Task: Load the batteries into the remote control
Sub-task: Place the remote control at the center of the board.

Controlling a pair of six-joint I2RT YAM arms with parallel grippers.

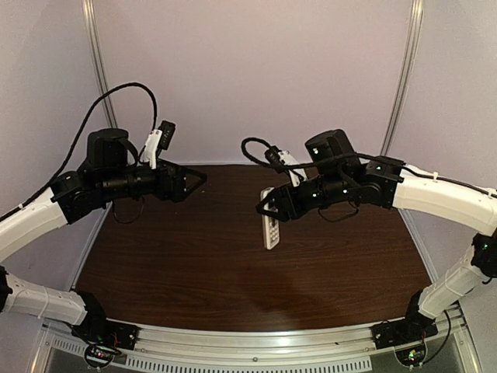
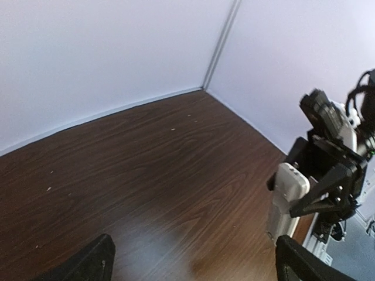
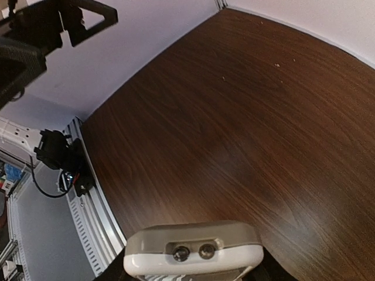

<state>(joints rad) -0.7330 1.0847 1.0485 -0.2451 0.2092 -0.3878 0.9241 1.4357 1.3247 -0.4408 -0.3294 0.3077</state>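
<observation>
Remote control: slim rigid plastic bar, likely light and slick, pinched across its narrow edges by right end effector; left end effector spread, empty.

Remote control in right tool, above table middle, left tool well apart at left

Right gripper grips the remote over the dark wood table; left gripper holds nothing.
The remote shows its white, buttoned face to the camera, its far end clamped and its near end pointing toward the arm bases. The left gripper hangs well apart on the left, raised, its fingers pointing toward the right gripper.
</observation>
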